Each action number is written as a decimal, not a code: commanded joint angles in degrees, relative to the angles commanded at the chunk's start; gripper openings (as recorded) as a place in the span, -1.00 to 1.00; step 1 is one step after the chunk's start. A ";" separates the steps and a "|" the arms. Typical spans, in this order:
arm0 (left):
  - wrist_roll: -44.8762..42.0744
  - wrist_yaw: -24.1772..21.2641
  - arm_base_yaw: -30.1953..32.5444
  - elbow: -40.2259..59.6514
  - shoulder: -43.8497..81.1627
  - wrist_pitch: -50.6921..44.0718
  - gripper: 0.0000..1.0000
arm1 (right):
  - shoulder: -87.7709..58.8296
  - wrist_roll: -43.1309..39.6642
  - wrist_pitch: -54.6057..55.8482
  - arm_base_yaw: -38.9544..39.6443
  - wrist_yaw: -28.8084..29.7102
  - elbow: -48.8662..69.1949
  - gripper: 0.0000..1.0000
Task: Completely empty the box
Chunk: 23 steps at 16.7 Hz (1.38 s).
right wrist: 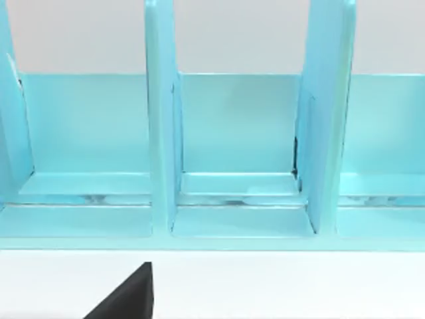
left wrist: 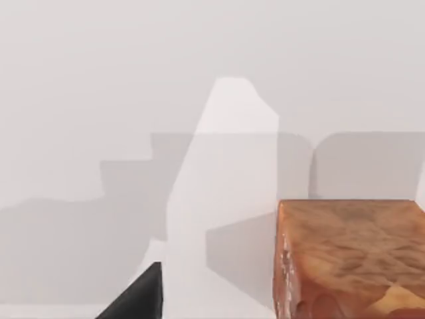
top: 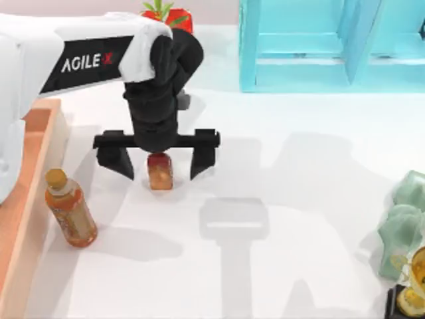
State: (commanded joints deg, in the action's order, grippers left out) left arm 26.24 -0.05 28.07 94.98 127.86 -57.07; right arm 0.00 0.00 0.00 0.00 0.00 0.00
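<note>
Fingers [top: 199,159] spread, left gripper [top: 161,159] straddling amber block [top: 160,171]; top view adds box [top: 26,193].

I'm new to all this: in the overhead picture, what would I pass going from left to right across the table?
Box → orange bottle → small brown block between the left gripper's open jaws → turquoise shelf unit → pale green object.

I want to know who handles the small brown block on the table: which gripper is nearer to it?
Left. The left gripper is open right over the brown block, fingers either side. The right gripper faces the turquoise shelf unit.
</note>
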 joint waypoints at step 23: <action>-7.77 -2.14 -8.13 10.67 -7.88 -16.56 1.00 | 0.00 0.00 0.00 0.00 0.00 0.00 1.00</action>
State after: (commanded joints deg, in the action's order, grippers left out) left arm 18.47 -2.19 19.93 105.65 119.98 -73.63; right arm 0.00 0.00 0.00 0.00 0.00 0.00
